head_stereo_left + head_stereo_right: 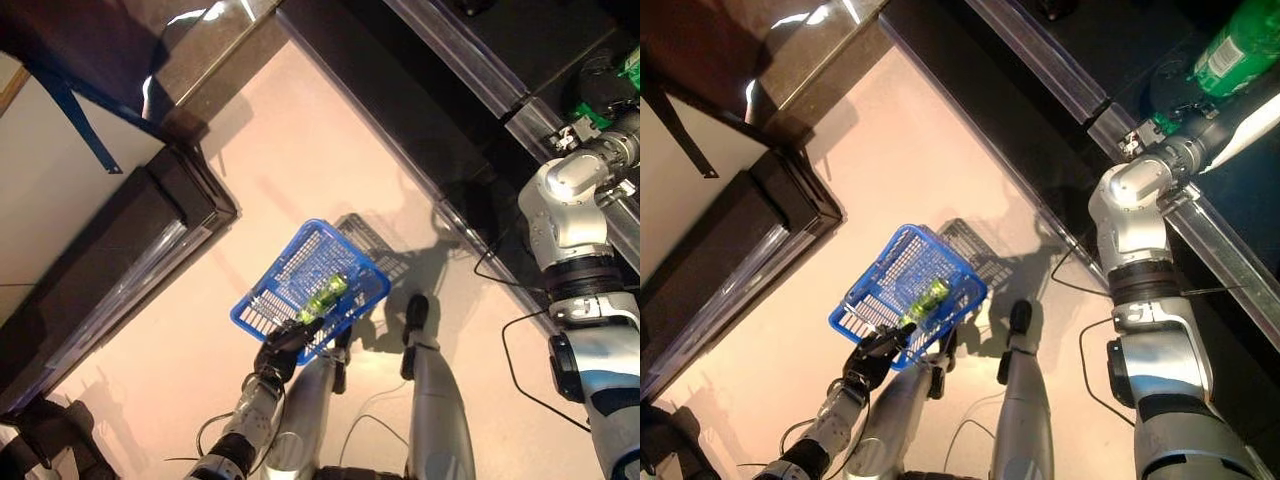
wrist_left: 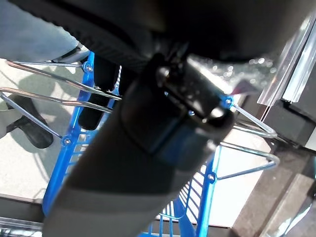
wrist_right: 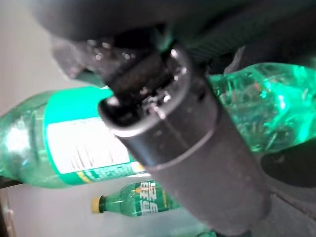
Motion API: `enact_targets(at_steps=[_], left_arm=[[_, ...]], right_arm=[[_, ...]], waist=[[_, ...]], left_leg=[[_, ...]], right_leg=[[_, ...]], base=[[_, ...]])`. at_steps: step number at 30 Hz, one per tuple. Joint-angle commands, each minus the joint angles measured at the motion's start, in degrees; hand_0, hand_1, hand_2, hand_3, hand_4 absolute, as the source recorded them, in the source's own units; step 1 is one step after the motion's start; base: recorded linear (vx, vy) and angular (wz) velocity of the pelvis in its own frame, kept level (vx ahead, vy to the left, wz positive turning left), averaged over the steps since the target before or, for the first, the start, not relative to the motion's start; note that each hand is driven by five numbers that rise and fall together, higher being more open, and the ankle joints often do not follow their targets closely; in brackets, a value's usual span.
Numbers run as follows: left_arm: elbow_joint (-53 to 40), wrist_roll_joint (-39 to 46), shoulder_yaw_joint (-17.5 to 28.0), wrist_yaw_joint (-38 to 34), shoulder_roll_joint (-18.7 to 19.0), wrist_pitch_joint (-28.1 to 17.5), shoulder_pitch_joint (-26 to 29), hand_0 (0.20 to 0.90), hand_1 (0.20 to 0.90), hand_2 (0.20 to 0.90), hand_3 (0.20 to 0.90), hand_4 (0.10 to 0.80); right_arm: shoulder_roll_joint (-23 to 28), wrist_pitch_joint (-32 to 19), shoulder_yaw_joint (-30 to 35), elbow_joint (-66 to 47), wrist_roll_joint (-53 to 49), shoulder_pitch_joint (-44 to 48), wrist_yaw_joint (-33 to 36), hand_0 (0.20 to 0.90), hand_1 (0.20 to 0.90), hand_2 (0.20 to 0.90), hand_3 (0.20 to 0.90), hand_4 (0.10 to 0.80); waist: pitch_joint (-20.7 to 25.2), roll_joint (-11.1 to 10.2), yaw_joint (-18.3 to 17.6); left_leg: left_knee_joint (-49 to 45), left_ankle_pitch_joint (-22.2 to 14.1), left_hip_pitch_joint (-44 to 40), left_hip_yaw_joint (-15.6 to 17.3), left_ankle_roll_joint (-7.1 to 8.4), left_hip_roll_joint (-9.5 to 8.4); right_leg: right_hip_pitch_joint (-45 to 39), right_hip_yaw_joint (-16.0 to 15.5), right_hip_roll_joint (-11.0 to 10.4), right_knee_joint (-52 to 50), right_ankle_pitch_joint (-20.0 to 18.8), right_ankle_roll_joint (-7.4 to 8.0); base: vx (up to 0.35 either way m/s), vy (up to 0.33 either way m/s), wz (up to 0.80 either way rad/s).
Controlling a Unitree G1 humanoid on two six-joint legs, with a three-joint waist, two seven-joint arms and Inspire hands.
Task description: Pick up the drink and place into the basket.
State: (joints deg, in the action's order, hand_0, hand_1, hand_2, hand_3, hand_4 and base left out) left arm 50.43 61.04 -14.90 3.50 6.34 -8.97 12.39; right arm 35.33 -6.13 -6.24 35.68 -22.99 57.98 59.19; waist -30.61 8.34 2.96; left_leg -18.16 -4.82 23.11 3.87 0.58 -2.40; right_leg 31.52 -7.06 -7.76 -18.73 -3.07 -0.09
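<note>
At upper right, a green drink bottle (image 3: pixel 89 143) is about to be clasped by the right hand (image 3: pixel 182 148), fingers still spread round it; at lower centre, the blue basket (image 1: pixel 290 275), another bottle (image 1: pixel 325 293) inside, is gripped by the left hand (image 1: pixel 283 345).

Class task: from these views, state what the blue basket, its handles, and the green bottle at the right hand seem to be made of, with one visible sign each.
Blue basket: likely moulded plastic, from its uniform blue open lattice.
Basket handles: apparently bare metal wire, thin, silvery and shiny.
Green bottle, at the right hand: probably clear green plastic, translucent, with a glossy printed label.
</note>
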Motion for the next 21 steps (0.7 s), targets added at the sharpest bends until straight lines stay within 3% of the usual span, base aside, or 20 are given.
enact_targets(at_steps=[1,14,21], left_arm=[[-2.3,0.3,-1.3,1.1,5.1,0.5,-9.0,0.300,0.300,0.300,0.200,0.100],[-3.2,1.1,-0.3,2.4,5.6,-1.3,-9.0,0.300,0.300,0.300,0.200,0.100],[-7.2,2.5,1.7,4.3,6.3,-4.7,-9.4,0.300,0.300,0.300,0.200,0.100]], right_arm=[[8.2,-6.2,-1.8,-3.7,1.7,6.3,3.0,0.300,0.300,0.300,0.200,0.100],[8.8,-7.2,-0.6,-6.8,3.1,4.6,2.0,0.300,0.300,0.300,0.200,0.100],[6.9,-5.7,1.7,-21.6,8.2,-1.3,-2.6,0.300,0.300,0.300,0.200,0.100]], waist=[[0.8,-0.3,-0.2],[0.8,-0.3,-0.9],[0.8,-0.7,-2.1]], left_leg=[[-5.3,4.6,6.0,1.3,-1.14,-1.85],[-6.1,3.8,4.7,1.6,-1.35,-2.14],[-7.6,3.4,3.0,1.7,-1.26,-2.15]], right_leg=[[-2.8,0.3,2.6,-0.7,4.8,-1.48],[-3.6,0.3,2.8,-2.0,5.8,-1.85],[-5.5,0.7,3.4,-3.7,7.2,-2.59]], base=[[-0.002,-0.012,0.04],[0.000,0.000,0.00],[-0.005,0.016,-0.01]])
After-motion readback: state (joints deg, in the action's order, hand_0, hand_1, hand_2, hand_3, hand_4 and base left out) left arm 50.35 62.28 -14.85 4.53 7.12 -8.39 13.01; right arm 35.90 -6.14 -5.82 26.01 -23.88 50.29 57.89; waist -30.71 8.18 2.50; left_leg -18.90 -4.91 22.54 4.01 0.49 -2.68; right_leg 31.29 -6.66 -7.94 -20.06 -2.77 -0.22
